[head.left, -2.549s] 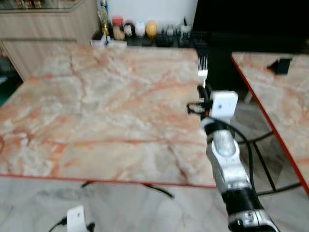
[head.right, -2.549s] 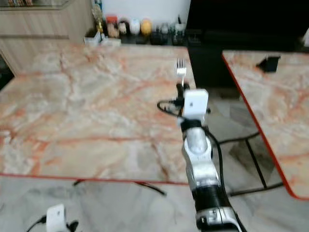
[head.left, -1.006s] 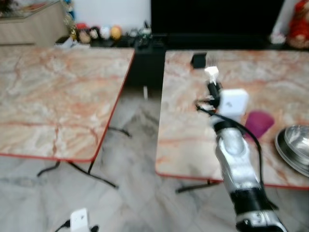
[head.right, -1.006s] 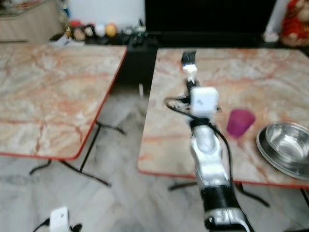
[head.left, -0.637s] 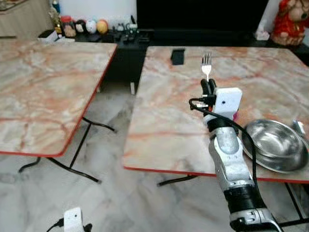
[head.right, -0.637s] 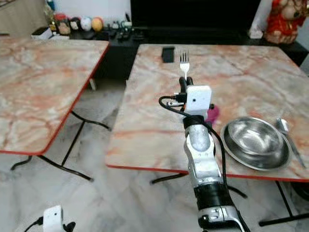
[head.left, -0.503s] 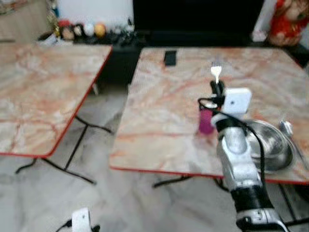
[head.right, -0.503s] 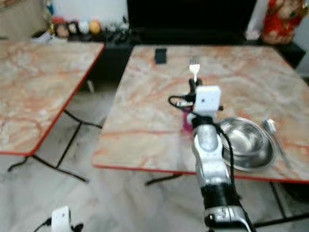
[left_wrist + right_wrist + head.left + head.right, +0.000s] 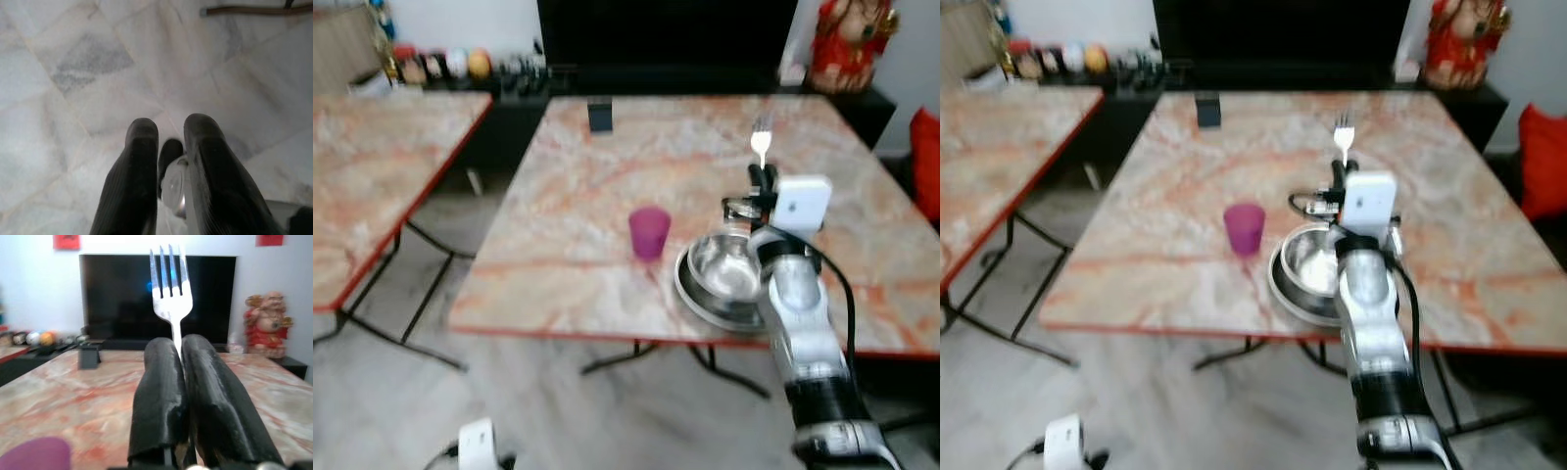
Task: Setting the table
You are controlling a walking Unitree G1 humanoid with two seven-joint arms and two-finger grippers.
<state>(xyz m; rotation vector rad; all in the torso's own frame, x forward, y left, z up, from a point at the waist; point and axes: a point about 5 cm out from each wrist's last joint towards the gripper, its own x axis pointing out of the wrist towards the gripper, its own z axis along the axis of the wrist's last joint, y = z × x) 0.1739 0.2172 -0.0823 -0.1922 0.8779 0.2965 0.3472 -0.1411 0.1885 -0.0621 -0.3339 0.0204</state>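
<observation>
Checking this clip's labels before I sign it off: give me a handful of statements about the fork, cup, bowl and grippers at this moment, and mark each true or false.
1. The right gripper has its jaws shut on the fork, tines pointing up. True.
2. The purple cup sits inside the metal bowl. False: the cup stands on the table beside the bowl, on the robot's left of it.
3. A small dark object sits near the far edge of the table. True.
4. The fork already lies on the table next to the bowl. False: it is held up above the table.
5. The left gripper is reaching for the cup. False: it hangs low over the marble floor.
</observation>
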